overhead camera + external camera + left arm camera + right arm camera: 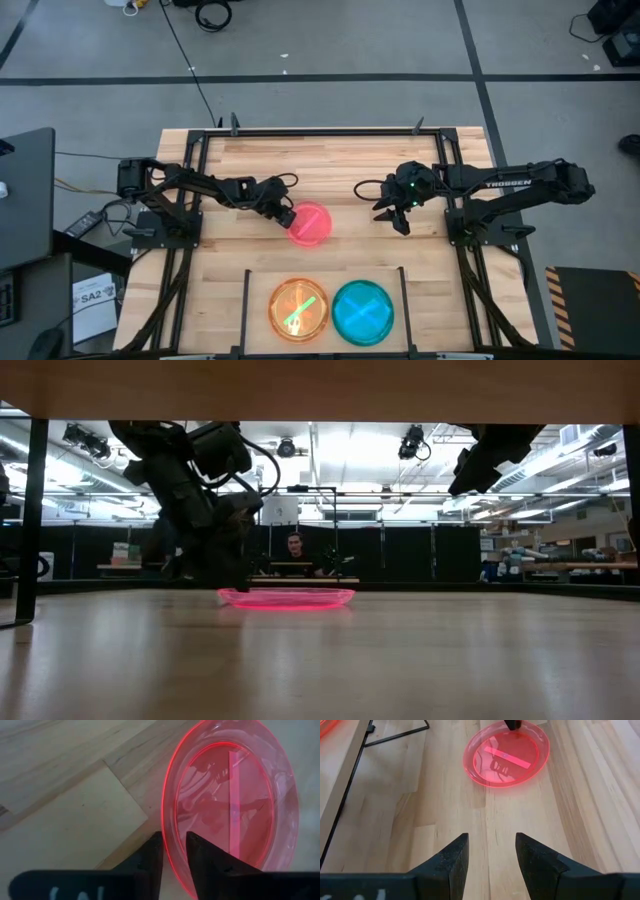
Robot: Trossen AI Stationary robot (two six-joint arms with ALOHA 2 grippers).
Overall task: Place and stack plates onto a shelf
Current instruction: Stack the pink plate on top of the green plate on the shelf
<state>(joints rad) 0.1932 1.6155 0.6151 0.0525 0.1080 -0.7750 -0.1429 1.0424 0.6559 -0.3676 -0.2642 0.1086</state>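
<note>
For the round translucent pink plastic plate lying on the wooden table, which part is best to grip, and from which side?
Grip the thin raised rim of the round translucent pink plastic plate on its left-arm side. The plate lies flat, so only the edge offers a pinch; the left gripper already straddles that rim, one finger inside, one outside.

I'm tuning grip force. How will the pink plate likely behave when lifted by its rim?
The pink plate looks thin and translucent, so it is probably light and may flex. The left gripper straddles only its rim, so it may tilt or slip on the glossy plastic. Being shallow and flat on the table, it should slide rather than roll.
</note>
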